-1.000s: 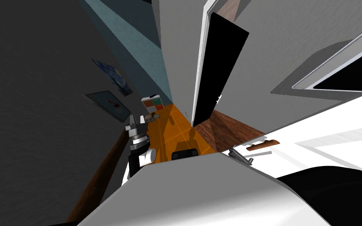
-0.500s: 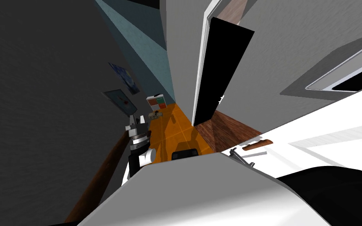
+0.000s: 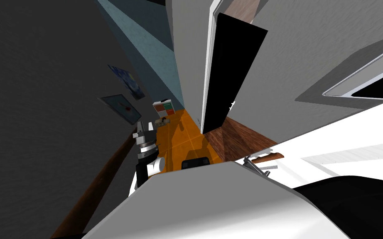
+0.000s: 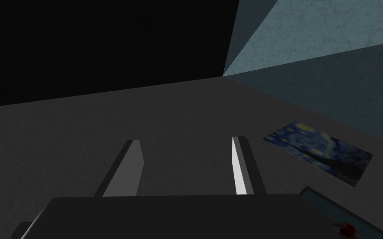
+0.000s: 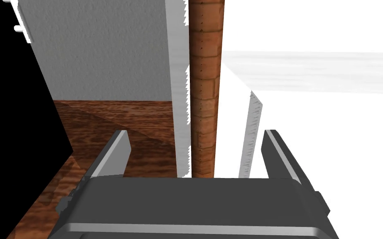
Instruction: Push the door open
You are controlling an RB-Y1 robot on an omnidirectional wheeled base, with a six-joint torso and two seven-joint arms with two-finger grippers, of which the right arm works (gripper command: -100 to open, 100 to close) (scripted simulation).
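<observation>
The door (image 3: 352, 137) is a broad white panelled leaf on my right, seen edge-on. Its brown handle bar points toward the wooden floor. My right gripper (image 3: 258, 165) sits low at that handle bar. In the right wrist view the gripper (image 5: 195, 132) is open, and the brown handle bar (image 5: 203, 91) runs up between its fingers with the white door face (image 5: 319, 124) beside it. I cannot tell whether a finger touches the door. My left gripper (image 3: 144, 129) hangs at my left by the dark wall, and its fingers (image 4: 186, 140) are open and empty.
A white-framed doorway with a black area (image 3: 232, 70) stands ahead in the grey wall. Wooden floor (image 3: 236, 139) meets orange floor (image 3: 178, 137) in a narrow hall. A small shelf unit (image 3: 163, 108) stands at the hall's far end. A dark wall (image 3: 41, 124) lies close on my left.
The whole head view has shifted a little, so I have moved. The door's brown handle bar now lies closer to my right gripper. Neither arm has changed its pose.
</observation>
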